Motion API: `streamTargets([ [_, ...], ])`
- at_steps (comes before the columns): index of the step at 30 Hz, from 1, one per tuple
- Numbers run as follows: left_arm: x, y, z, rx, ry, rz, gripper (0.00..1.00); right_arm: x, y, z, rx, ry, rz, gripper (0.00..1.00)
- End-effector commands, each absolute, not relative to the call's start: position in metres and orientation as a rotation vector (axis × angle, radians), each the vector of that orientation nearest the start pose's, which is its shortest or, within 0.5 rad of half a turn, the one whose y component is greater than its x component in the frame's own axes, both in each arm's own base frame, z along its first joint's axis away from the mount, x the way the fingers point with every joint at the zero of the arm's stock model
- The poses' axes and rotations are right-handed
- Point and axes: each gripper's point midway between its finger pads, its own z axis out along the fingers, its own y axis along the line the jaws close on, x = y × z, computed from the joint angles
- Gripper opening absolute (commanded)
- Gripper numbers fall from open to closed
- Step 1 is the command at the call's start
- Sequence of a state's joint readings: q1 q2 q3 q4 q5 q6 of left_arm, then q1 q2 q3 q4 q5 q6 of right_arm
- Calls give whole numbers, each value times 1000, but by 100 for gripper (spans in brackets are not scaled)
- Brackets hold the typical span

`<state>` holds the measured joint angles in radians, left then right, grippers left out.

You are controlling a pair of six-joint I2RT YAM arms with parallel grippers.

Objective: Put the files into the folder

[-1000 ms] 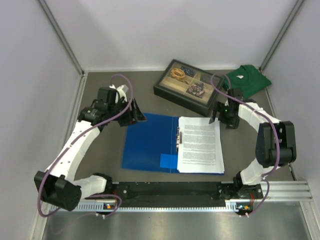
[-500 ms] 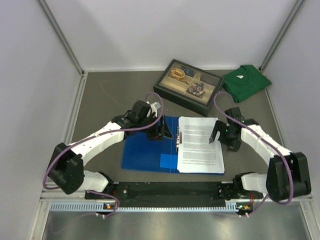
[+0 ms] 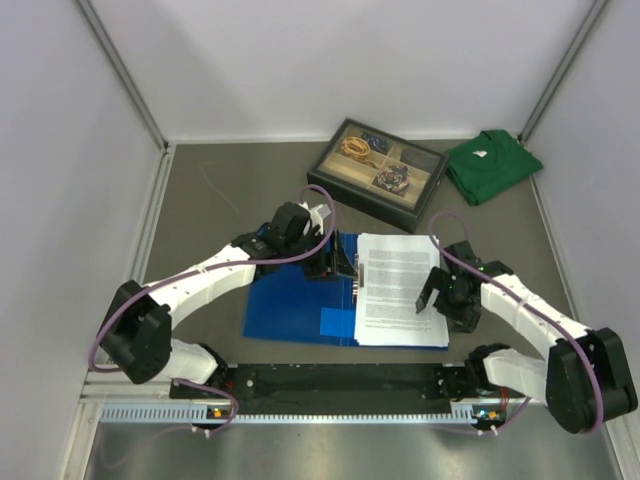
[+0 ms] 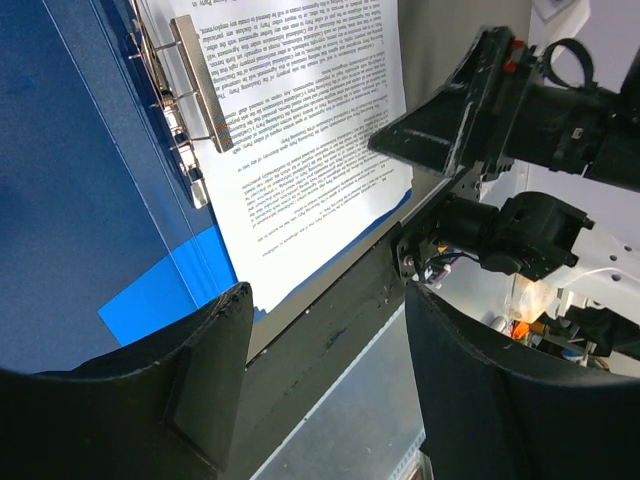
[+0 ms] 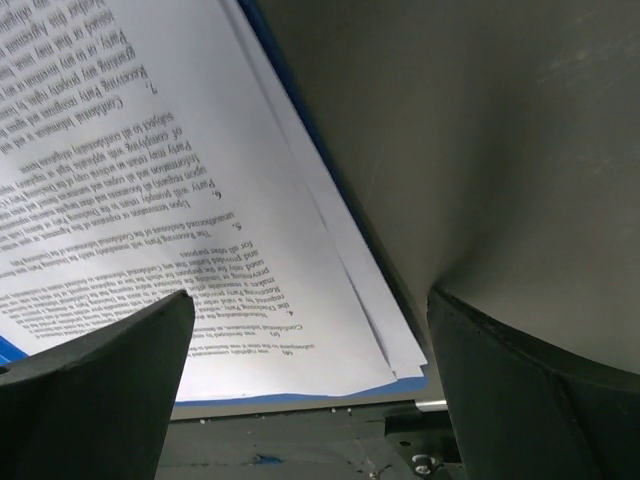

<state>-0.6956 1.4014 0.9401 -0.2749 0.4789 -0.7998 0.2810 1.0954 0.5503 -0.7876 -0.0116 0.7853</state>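
Observation:
The blue folder lies open on the table. The files, a stack of printed white sheets, lie on its right half beside the metal clip at the spine. My left gripper is open and empty above the top of the spine; its wrist view shows the folder and the files. My right gripper is open and empty, low over the right edge of the files, whose near corner is slightly fanned over the folder's edge.
A black-framed compartment tray stands behind the folder, with a green folded shirt to its right. A black rail runs along the near table edge. White walls close the left, back and right sides.
My left arm has swung from the far left in over the folder's spine. My right gripper has moved from the files' far right corner toward me along their right edge.

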Motion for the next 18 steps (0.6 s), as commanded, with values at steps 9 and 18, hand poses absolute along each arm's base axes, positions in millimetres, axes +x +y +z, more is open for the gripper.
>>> streamTargets([
  [9, 208, -315, 166, 149, 2501, -1272, 67, 151, 95, 33, 646, 2815, 53, 99],
  [18, 213, -310, 148, 112, 2546, -1196, 67, 191, 96, 69, 334, 2728, 26, 99],
])
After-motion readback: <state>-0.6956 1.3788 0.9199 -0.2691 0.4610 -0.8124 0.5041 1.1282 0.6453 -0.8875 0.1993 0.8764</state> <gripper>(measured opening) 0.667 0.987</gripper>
